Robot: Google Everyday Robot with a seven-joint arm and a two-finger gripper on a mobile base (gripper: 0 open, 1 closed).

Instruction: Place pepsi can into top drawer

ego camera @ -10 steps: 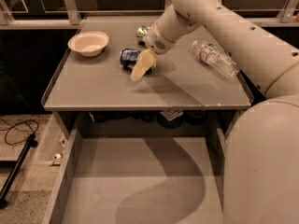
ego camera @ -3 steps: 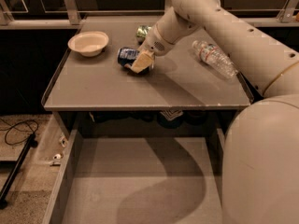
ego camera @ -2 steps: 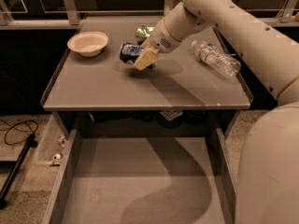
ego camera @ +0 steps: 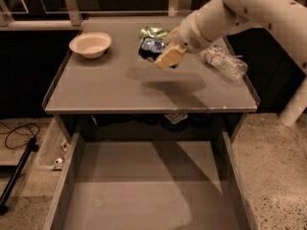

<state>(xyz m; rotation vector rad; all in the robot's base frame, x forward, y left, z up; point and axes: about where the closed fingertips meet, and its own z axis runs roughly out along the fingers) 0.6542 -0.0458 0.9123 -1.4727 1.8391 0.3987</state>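
The pepsi can, dark blue with white markings, lies sideways in my gripper. The gripper is shut on it and holds it a little above the grey table top, near the back middle; their shadow falls on the table just in front. The cream fingers cover the can's right end. The top drawer is pulled open below the table's front edge, with a flat grey bottom and low side walls, and nothing lies in it.
A green shiny dented can lies just behind the pepsi can. A clear plastic bottle lies at the table's right. A white bowl stands at the back left. A black cable runs on the floor at left.
The gripper has closed on the pepsi can and lifted it off the table, moving it up and a little to the right. The arm has risen with it.
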